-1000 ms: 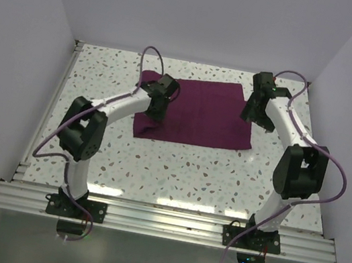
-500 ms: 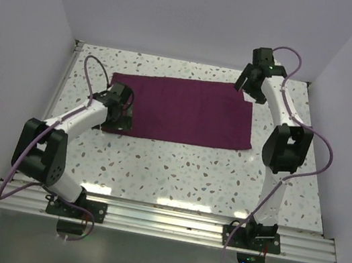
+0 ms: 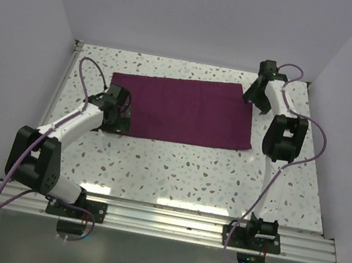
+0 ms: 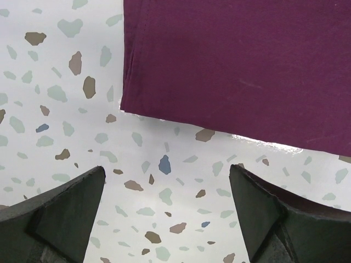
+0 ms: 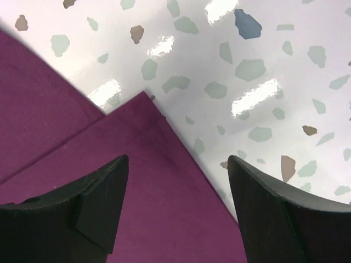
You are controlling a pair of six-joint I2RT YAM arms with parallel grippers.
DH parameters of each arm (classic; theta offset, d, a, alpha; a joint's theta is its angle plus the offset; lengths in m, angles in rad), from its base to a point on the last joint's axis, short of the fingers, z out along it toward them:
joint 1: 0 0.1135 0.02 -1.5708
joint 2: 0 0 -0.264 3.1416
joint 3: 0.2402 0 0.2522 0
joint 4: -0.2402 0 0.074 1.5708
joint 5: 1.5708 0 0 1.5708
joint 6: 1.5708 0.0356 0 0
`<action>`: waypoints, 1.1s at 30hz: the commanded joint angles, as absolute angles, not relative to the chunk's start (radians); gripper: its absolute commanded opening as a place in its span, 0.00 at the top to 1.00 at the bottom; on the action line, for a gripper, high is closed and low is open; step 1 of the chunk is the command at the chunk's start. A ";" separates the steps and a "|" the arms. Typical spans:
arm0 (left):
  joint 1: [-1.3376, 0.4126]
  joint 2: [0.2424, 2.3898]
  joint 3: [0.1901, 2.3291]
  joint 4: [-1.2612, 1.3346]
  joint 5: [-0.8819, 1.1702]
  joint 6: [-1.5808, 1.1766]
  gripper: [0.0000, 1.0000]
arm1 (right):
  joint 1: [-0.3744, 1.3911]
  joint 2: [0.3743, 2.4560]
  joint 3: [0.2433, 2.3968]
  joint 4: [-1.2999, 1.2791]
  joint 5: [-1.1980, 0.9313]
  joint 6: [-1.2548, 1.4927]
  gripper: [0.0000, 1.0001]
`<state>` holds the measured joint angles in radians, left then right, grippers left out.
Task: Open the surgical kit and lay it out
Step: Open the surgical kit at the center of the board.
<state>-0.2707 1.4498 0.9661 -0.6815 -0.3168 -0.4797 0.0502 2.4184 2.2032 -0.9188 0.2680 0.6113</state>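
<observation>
Lying spread and nearly flat, the dark purple cloth wrap (image 3: 183, 109) is covering the far middle of the speckled table (image 3: 190, 168), toward 12 o'clock from the arm bases. No tray or instruments are showing, and I cannot tell whether anything is lying under it.

It is looking light, limp and thin. It is likely to drape and slide easily on the glossy tabletop, so a pinch at a corner or along a hem is looking like the soundest hold. Lifting only the upper layer is going to need care, since the edges are showing doubled layers at both corners in the wrist views.

The left gripper (image 4: 167, 186) is hovering at the cloth's 8 o'clock corner with its fingers spread wide and nothing between them. They are over bare table, with the corner just beyond them at about 11 o'clock.

The right gripper (image 5: 175, 181) is sitting at the cloth's 2 o'clock corner. It is also parted and empty, straddling the folded corner, with one finger over cloth and the other over table.
</observation>
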 commanded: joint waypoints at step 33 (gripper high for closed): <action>-0.267 1.436 1.121 -0.742 -0.296 -0.477 0.01 | 0.061 2.335 2.237 -0.925 0.299 0.607 1.00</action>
<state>-0.2707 1.4330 1.0473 -0.7502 -0.2977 -0.4793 0.0605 2.4729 2.2349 -0.8940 0.2710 0.6254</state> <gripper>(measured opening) 0.993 0.015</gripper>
